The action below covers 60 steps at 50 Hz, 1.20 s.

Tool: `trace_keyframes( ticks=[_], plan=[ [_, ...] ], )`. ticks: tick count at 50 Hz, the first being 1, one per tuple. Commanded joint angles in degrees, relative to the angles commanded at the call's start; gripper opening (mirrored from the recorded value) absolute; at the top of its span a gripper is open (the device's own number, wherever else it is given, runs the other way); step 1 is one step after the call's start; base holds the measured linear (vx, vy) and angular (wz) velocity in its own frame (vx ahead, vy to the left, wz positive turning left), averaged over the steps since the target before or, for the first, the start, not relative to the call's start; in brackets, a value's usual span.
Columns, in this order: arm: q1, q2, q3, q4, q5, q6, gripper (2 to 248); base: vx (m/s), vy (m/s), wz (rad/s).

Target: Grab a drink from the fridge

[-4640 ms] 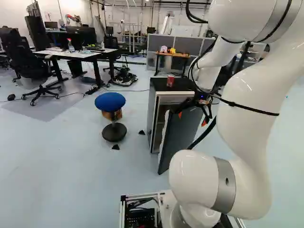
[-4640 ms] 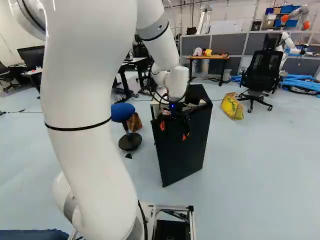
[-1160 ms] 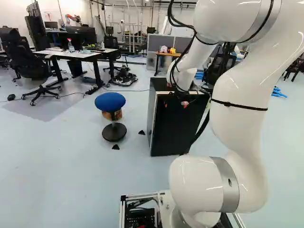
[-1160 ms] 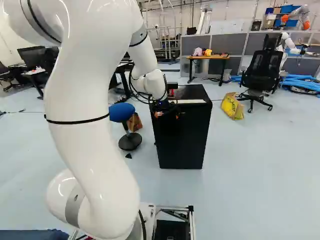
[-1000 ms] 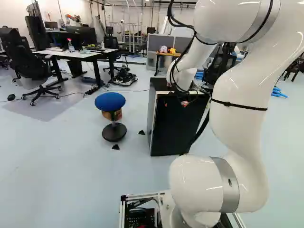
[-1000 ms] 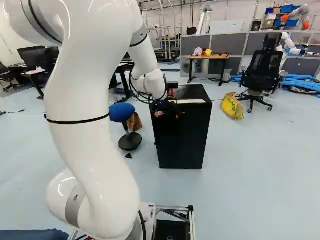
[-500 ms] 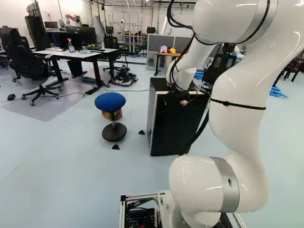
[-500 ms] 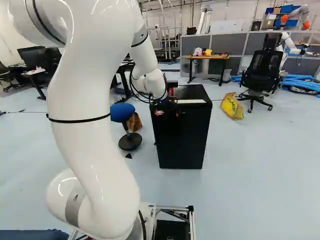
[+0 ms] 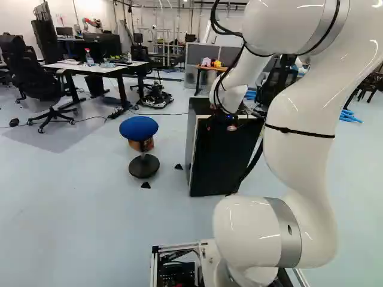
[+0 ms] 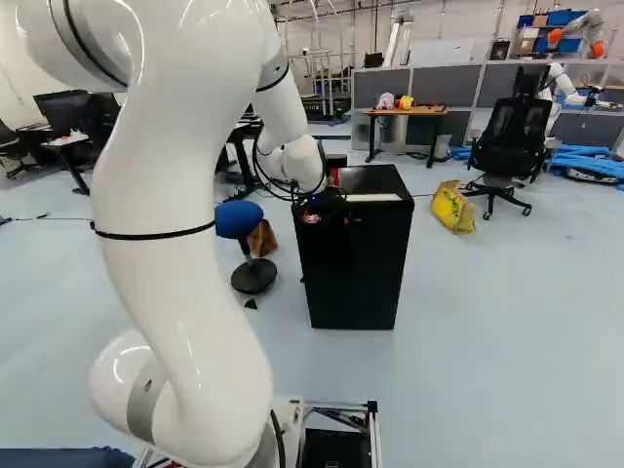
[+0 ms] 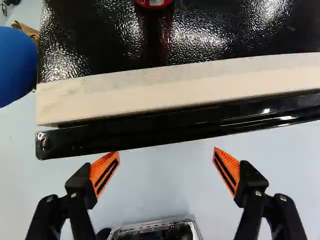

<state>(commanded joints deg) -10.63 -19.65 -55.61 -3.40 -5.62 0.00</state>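
Hovering near fridge (image 10: 359,278), tool (image 10: 329,220) spread wide, red can (image 11: 154,2) atop, grey side (image 9: 190,140) only in left base view

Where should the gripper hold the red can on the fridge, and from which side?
Probably round the can's body, coming level from the door, one finger either side: its base looks rounded and it seems upright on the fridge.

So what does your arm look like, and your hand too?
My arm is white, with shiny gray bands, a thin black strap and loopy black cables. My hand is black, with two fingers and orange, pointy pads with black stripes.
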Motion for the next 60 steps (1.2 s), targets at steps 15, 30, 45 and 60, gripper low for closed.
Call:
trace_keyframes(
  ticks=[15,30,45,60],
  plan=[
    [0.0,0.0,0.0,-0.2,0.7,0.0,247,0.0,0.0,0.0],
    [0.0,1.9,2.4,-0.2,0.7,0.0,247,0.0,0.0,0.0],
    [0.1,5.6,6.9,-0.2,1.7,0.0,247,0.0,0.0,0.0],
    [0.2,9.5,11.5,-0.2,7.8,0.0,247,0.0,0.0,0.0]
  ],
)
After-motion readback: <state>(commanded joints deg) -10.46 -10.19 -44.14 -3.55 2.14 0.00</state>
